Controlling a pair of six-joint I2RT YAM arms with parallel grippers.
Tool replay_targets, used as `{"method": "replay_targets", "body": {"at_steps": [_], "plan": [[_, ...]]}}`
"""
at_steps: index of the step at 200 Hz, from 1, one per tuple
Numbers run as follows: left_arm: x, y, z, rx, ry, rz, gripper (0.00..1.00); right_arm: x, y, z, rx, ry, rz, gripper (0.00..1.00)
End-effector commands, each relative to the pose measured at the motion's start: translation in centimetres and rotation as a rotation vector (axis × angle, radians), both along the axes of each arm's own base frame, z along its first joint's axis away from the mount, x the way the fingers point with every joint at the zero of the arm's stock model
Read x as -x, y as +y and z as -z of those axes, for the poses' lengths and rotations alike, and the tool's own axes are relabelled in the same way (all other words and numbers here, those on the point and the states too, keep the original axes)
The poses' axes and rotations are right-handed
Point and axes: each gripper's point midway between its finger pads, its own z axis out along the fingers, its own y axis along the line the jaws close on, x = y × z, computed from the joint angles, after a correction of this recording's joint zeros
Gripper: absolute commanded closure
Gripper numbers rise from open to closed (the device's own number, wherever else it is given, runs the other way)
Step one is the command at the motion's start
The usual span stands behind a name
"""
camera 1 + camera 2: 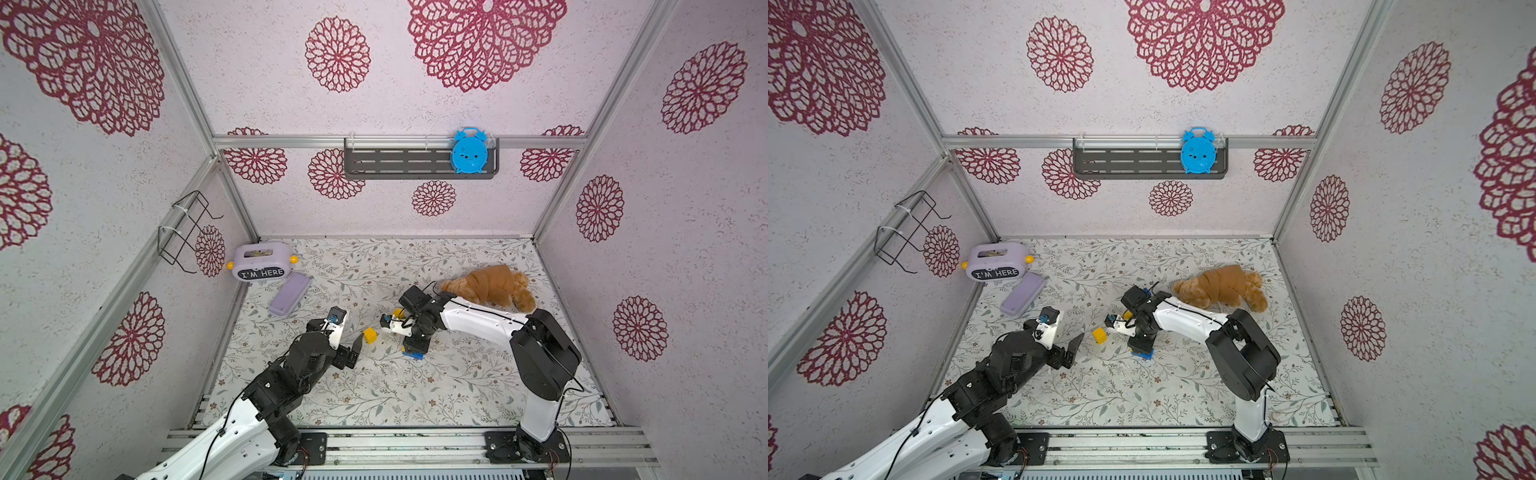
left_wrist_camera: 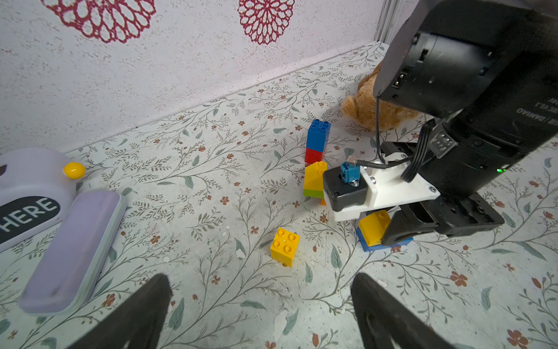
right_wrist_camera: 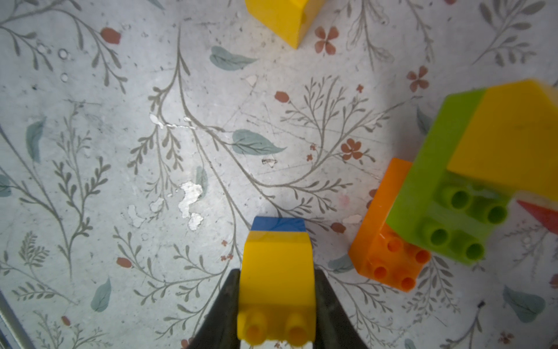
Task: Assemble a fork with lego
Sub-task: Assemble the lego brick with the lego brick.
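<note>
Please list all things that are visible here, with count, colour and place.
loose brick: one, yellow, table centre.
brick pair: one, yellow on blue, in the right gripper.
partial build: one, blue, red, yellow, green, orange, beside brick pair.
plush toy: one, brown, back right.
box: one, purple, back left; lid beside it.
alarm clock: one, blue, on grey wall shelf.
wire rack: one, black, left wall.
left gripper: one, black, open, near loose brick.
right gripper: one, black, shut on brick pair.

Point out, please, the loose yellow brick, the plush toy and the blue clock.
loose yellow brick [image 2: 284, 240], left wrist view, its studded top.
plush toy [image 1: 492, 284], a top view, middle of its body.
blue clock [image 1: 469, 153], a top view, centre of its round body.
</note>
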Motion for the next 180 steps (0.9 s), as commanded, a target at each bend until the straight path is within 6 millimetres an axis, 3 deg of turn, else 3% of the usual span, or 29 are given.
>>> {"method": "replay_targets", "body": {"at_steps": [1,51,125,180], "plan": [[-0.1,-0.2,-0.8,0.009,-0.009,0.008,0.03,1.8,-2.5,3.1,0.073,0.089,-0.013,0.82],[-0.3,-0.4,-0.5,-0.002,-0.002,0.01,0.03,2.0,-3.1,2.8,0.033,0.081,0.0,0.82],[-0.6,-0.7,-0.3,-0.003,0.009,0.013,0.03,1.2,-2.4,0.6,-0.046,-0.001,0.019,0.83],[-0.7,-0.9,-0.3,-0.009,0.017,0.017,0.03,2.4,-3.5,3.8,0.028,0.073,0.012,0.83]]}}
